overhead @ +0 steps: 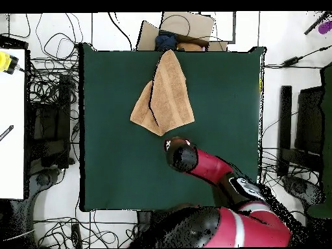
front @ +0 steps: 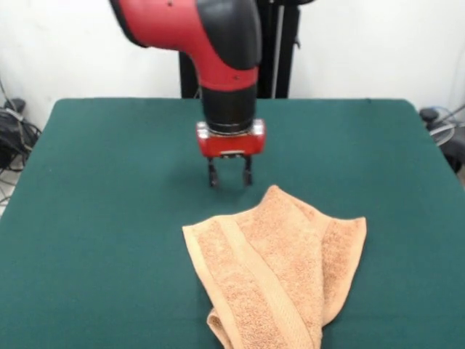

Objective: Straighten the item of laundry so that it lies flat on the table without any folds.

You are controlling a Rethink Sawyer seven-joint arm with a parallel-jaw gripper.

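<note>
My gripper (front: 230, 174) hangs empty, its two short black fingers apart, just behind the folded orange-tan terry towel (front: 280, 273) on the dark green table (front: 94, 218), likely placed to catch the nearest corner, though which layer lies uppermost is unclear.

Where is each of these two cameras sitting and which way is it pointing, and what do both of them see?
Front view: sits across the table from the robot, facing its pedestal; shows the red and black arm coming down from the top, its gripper open just behind the folded towel.
Overhead view: sits above the table, looking straight down, robot's base at the bottom; shows the arm reaching up to the gripper beside the towel.
Shared: table, towel, arm and gripper, turned half round between views.
</note>
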